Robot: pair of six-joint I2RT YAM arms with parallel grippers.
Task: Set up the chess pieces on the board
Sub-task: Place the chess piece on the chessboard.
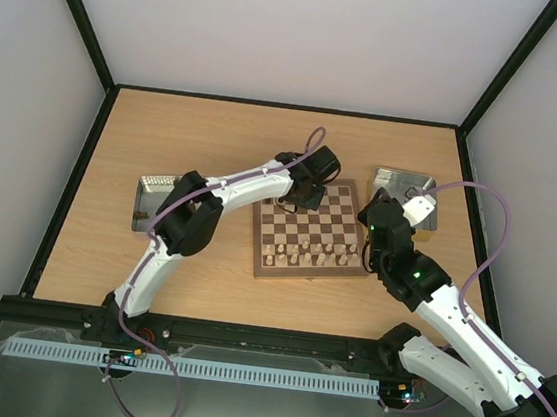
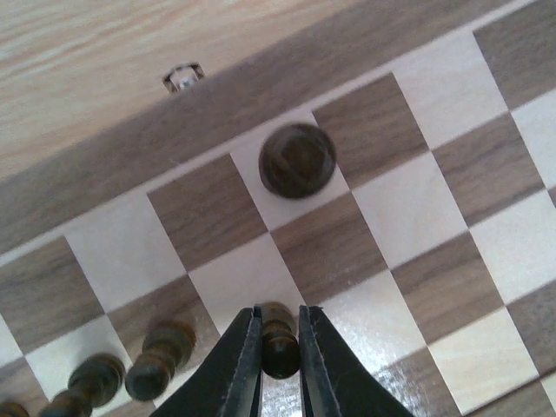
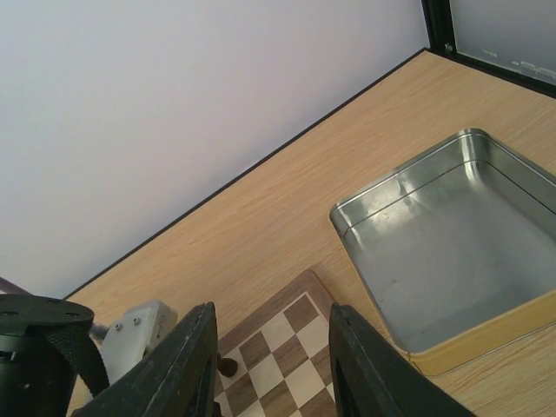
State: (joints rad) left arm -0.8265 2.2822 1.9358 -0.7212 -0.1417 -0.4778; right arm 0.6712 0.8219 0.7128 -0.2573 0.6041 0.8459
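Pinching a small dark brown wooden chess piece (image 2: 280, 349) between its fingers, the left gripper (image 2: 280, 314) is closed on it over the checkered wooden chessboard (image 2: 261, 95), near its mid-brown border. Another dark round piece (image 2: 297, 159) stands on a cream square just beside that border. The right gripper (image 3: 274, 356) hangs with its jaws apart and nothing between them, near a shiny metal tray (image 3: 460, 261) on the light wooden surface (image 3: 287, 200).

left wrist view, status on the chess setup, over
Left gripper shut on a dark piece over the board. Right gripper open, empty, near the metal tray. Second dark piece upright ahead, not touching.
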